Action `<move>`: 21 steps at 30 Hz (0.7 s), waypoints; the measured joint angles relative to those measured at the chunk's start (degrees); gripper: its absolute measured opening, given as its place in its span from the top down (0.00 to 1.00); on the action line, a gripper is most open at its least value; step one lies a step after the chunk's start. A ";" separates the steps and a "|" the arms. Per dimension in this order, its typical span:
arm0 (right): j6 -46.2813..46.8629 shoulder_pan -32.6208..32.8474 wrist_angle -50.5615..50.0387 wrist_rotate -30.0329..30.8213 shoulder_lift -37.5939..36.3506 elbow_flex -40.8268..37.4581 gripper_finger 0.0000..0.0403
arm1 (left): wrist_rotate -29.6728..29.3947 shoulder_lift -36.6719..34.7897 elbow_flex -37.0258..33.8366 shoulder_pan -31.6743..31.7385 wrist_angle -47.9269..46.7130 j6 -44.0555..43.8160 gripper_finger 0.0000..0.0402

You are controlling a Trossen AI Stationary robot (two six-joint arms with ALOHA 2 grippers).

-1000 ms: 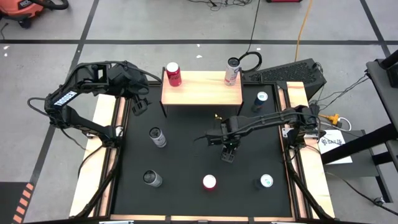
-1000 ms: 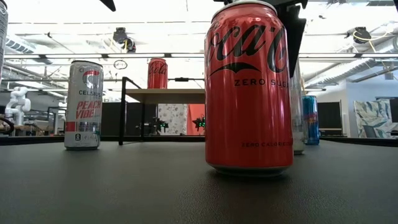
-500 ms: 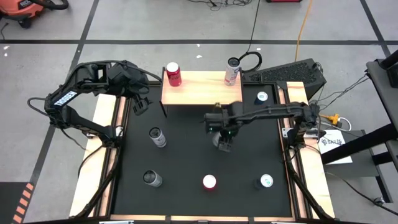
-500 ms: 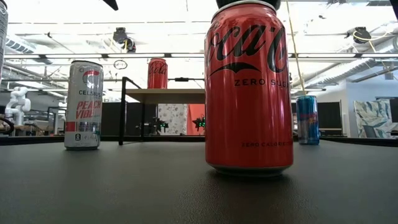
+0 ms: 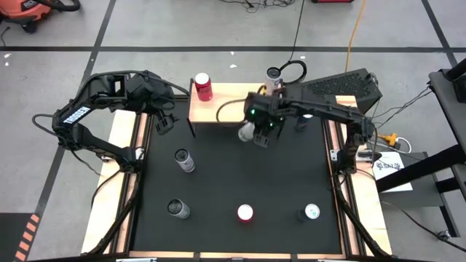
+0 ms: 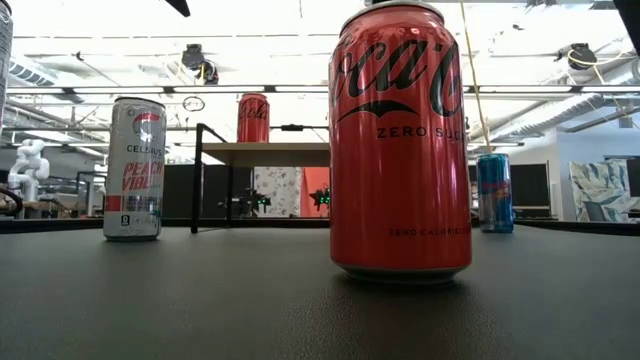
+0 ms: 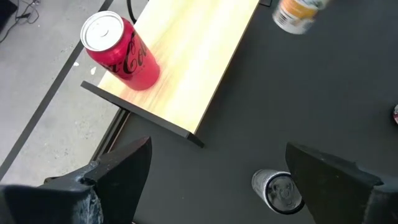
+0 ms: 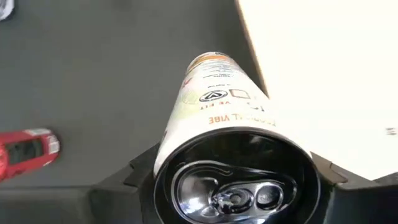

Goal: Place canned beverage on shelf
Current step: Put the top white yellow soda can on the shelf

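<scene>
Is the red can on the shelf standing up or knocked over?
Standing up. From above, the red can shows its round top at the shelf's left end, and the low view shows it upright on the wood.

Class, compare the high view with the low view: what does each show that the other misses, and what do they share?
Only the high view shows both arms: the right gripper holding a white can at the shelf's front edge, and the left gripper open beside the shelf. Only the low view shows labels, such as the Coca-Cola Zero can up close. Both show the shelf and the red can on it.
</scene>
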 joint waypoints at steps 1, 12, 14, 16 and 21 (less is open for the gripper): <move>-0.86 -0.73 0.29 0.16 0.00 0.38 0.44 | 0.00 0.00 0.00 0.00 0.00 -0.07 0.07; -9.73 -8.64 6.03 2.54 0.00 1.10 0.44 | 0.00 0.00 0.00 0.00 0.00 -0.28 0.07; -10.38 -10.00 7.24 2.42 0.00 1.10 0.44 | 0.02 0.00 0.00 0.00 0.02 -0.29 0.07; -10.91 -11.36 8.24 2.20 0.00 1.10 0.44 | 0.00 0.00 0.00 0.01 0.00 -0.28 0.07; -11.06 -14.15 8.16 -0.86 0.00 1.10 0.44 | 0.00 0.00 0.00 0.00 0.00 -0.26 0.07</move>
